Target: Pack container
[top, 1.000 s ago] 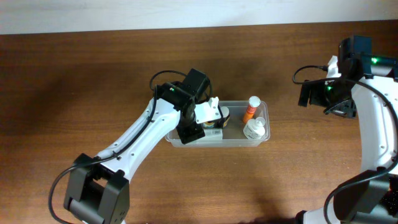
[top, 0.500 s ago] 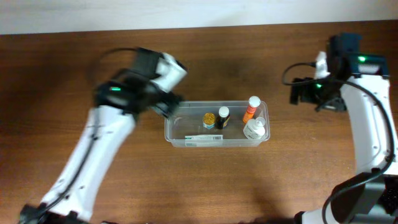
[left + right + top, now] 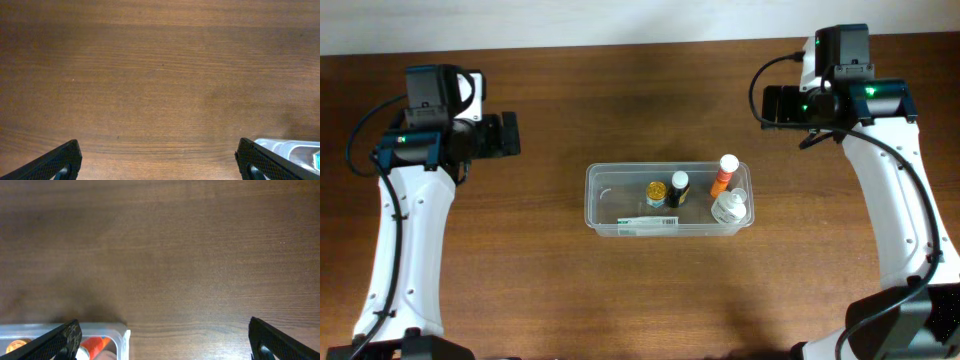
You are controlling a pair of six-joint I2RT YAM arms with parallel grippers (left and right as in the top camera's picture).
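On the grainy table (image 3: pixel 620 300) sits the clear round-cornered container (image 3: pixel 612 196), left hand (image 3: pixel 508 135) and right hand (image 3: pixel 772 106) released.

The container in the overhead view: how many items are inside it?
5 in the container: gold-topped jar and dark white-capped bottle in the middle; orange bottle and clear bottle at the right end; flat white tube along the wall nearest the robot. Nothing seems hidden.

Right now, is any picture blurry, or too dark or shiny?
Overhead: sharp and evenly lit, with small bright glints on the clear container. Left wrist: the table shows crisp wood grain and looks dimmer toward the left side. Right wrist: also sharp, with a soft dark shadow on the wood just above the container's corner.
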